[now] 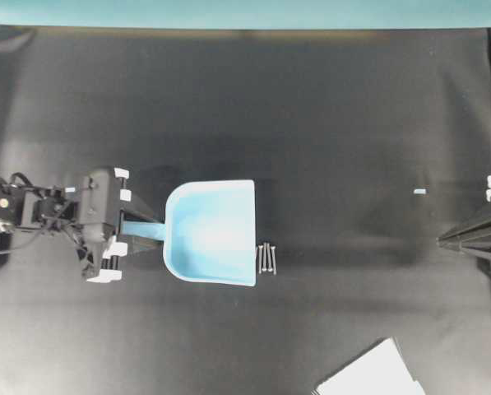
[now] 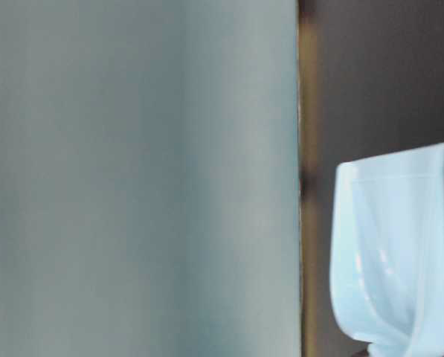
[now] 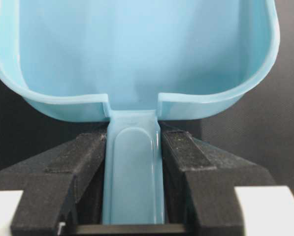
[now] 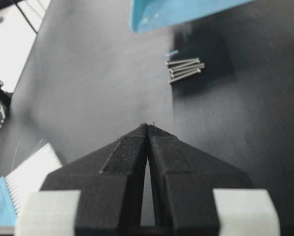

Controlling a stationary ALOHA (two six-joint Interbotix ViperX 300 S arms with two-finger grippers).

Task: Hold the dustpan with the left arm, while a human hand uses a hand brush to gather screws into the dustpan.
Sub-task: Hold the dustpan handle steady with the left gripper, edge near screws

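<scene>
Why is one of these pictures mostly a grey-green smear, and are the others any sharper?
Table-level view: a blurred blank surface fills the left, leaving only the soft-edged dustpan at right. Overhead view: even light, slight glare inside the pan, screws small but distinct. Left wrist view: sharp on the handle. Right wrist view: fingers crisp, brush blurry.

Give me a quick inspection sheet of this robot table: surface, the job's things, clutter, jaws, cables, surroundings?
Surface: black tabletop, matte.
Job's things: light blue dustpan held just above the table, open mouth toward the screws, which lie bunched just outside its lip. Hand brush only partly seen at a frame edge; human hand: nothing seen.
Clutter: tiny pale blue speck; white bristled thing at the bottom edge, probably the brush.
Jaws: left gripper closed on the dustpan handle; right gripper shut, holding nothing.
Cables: loose black cables at the left arm.
Surroundings: teal strip along the far edge.
</scene>
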